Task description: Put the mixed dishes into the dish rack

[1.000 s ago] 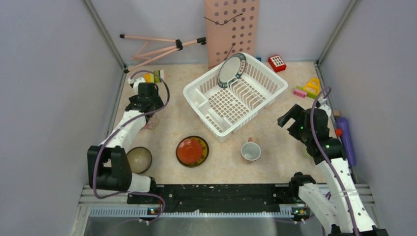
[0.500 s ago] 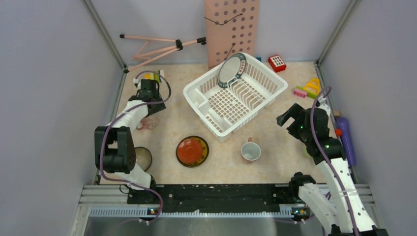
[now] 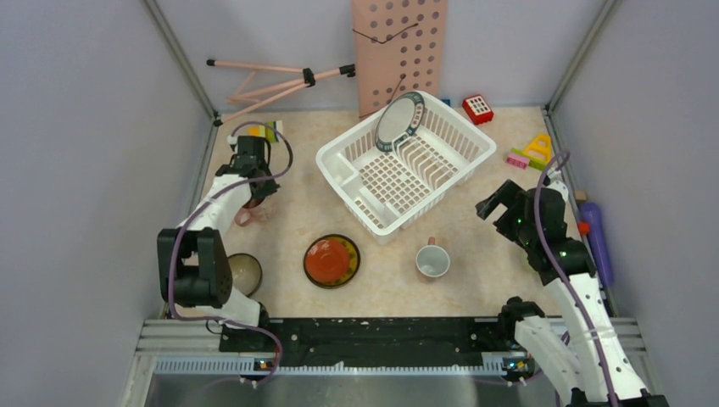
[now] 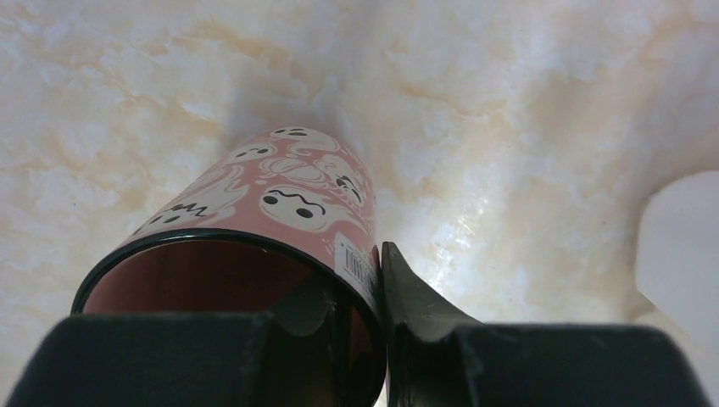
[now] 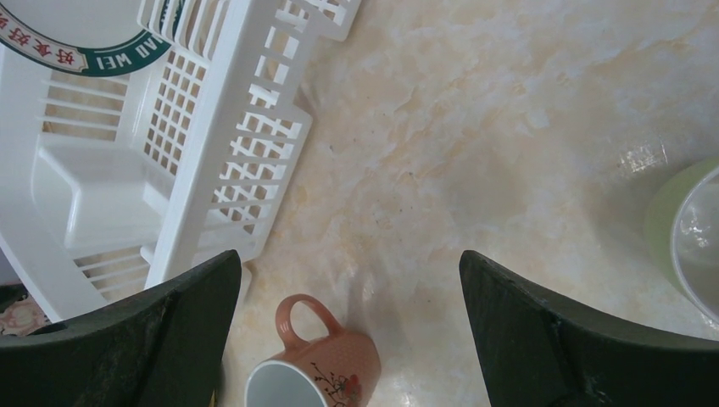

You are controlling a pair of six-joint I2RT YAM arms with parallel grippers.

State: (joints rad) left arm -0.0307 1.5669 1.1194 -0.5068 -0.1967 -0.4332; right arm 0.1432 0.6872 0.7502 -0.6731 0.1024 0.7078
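Left tool [image 4: 376,284] grips the pink cup [image 4: 284,191] by its rim, one finger inside.

One camera sits high by the near edge, looking down on the whole tabletop [image 3: 470,254]. The left wrist camera is right up against a pink ghost cup [image 4: 280,195], past its own fingers [image 4: 411,301]. The right wrist camera looks down from higher; it and the top one both see the dish rack [image 5: 193,170] and peach mug [image 5: 339,358]
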